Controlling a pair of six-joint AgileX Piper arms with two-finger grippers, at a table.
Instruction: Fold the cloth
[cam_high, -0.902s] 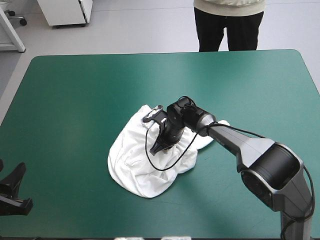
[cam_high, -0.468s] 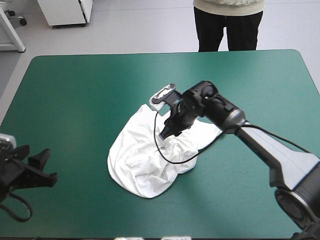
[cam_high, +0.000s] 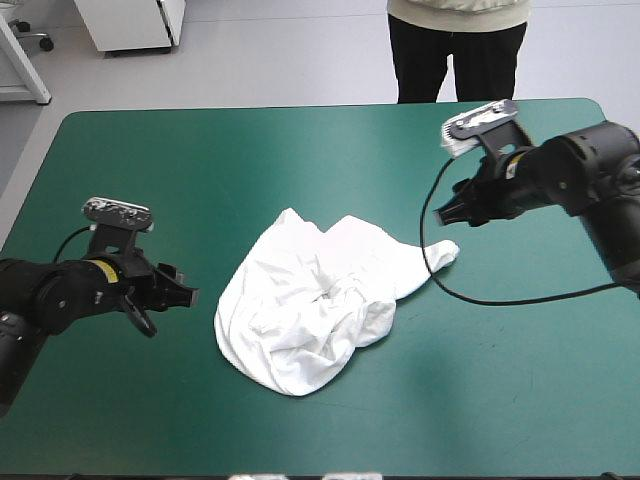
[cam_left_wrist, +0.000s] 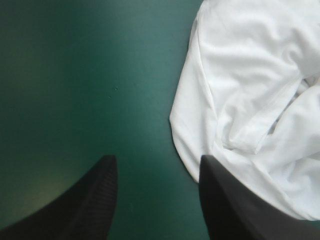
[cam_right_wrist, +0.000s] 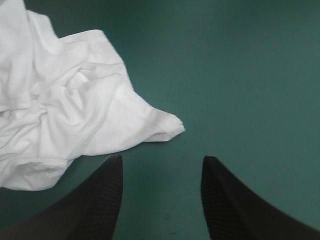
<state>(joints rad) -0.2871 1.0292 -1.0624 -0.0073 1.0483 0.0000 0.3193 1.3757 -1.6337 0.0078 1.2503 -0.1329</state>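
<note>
Your right tool (cam_high: 445, 212) has lifted off the T-shirt (cam_high: 310, 310), crumpled mid-desk (cam_high: 150, 160), and the left tool (cam_high: 188, 295) has arrived beside it. Left wrist: part open, hem just ahead. Right wrist: about half open (sleeve tip ahead). The cloth likely needs spreading first; grip both edges.

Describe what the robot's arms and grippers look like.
The left arm and right arm are black with rounded joints and a yellow mark near the wrist. The left gripper and right gripper each have two broad black fin-shaped fingers, finely ribbed.
</note>
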